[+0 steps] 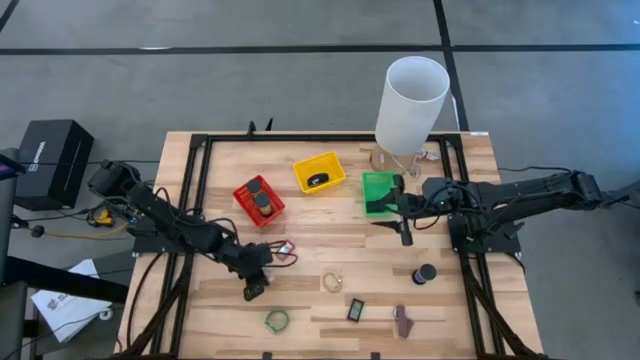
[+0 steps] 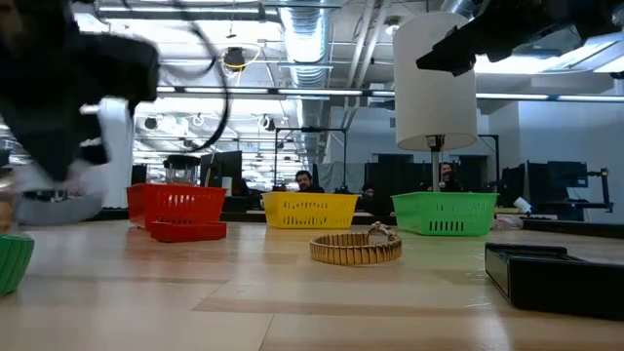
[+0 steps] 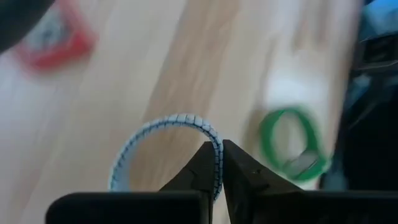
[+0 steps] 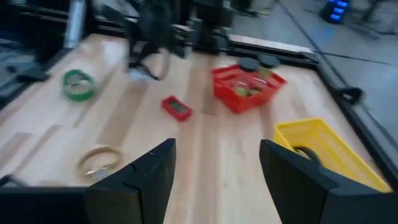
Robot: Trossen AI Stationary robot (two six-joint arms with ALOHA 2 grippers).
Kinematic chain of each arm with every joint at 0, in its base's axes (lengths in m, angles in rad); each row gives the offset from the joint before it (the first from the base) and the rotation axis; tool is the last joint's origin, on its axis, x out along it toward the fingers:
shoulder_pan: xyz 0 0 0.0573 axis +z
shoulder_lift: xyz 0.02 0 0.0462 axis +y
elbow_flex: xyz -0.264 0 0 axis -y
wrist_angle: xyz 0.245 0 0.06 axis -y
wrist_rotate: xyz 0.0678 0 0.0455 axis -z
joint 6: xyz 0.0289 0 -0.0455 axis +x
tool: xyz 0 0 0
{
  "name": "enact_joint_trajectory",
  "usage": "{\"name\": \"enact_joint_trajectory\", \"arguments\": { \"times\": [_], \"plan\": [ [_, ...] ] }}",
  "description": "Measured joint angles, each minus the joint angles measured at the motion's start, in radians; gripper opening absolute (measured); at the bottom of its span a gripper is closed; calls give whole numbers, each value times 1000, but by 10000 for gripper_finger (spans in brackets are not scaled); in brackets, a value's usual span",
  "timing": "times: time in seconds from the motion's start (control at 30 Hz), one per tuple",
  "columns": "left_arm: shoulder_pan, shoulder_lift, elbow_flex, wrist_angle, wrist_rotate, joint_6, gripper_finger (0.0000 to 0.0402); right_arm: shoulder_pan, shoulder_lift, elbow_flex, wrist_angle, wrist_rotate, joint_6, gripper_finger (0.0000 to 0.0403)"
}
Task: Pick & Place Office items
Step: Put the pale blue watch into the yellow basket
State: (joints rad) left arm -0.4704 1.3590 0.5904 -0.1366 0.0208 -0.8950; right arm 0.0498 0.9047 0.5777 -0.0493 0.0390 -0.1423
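Note:
My left gripper [image 1: 253, 289] is over the near left part of the table and is shut on a silvery ring [image 3: 163, 144]. A green ring [image 3: 292, 146] and a red block [image 3: 53, 40] lie on the wood below it. My right gripper [image 4: 214, 180] is open and touches nothing; it hangs beside the green bin [image 1: 380, 192]. On the table lie a gold ring [image 1: 332, 282], a green ring [image 1: 277, 320], a dark rectangular piece [image 1: 356, 310], a brown clip [image 1: 402, 320], a black roll [image 1: 424, 273] and the red block [image 1: 285, 250]. My left gripper pinches the silvery ring by its band [image 3: 216, 163] between the two fingertips [image 3: 200, 167], with the band running between them. The ring's loop stands out ahead of the fingers. In the low view it hangs clear of the table.
A red bin [image 1: 258, 200] holds jars with black lids, and a yellow bin [image 1: 319, 172] holds a dark item. A tall white cylinder [image 1: 410, 100] stands at the far edge behind the green bin. A black frame [image 1: 190, 200] runs along the table's sides. People sit in the room beyond.

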Motion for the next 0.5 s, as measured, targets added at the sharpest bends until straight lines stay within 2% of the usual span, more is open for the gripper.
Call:
{"name": "enact_joint_trajectory", "arguments": {
  "times": [0.1,0.2,0.5],
  "plan": [
    [22,0,17,89,-30,99,9,-2,0,0,-3,124,63,224],
    [49,0,58,95,-60,226,6,-22,0,0,-3,218,147,224],
    [179,0,167,100,-280,739,7,-84,0,0,-3,219,169,224]
  ]
}}
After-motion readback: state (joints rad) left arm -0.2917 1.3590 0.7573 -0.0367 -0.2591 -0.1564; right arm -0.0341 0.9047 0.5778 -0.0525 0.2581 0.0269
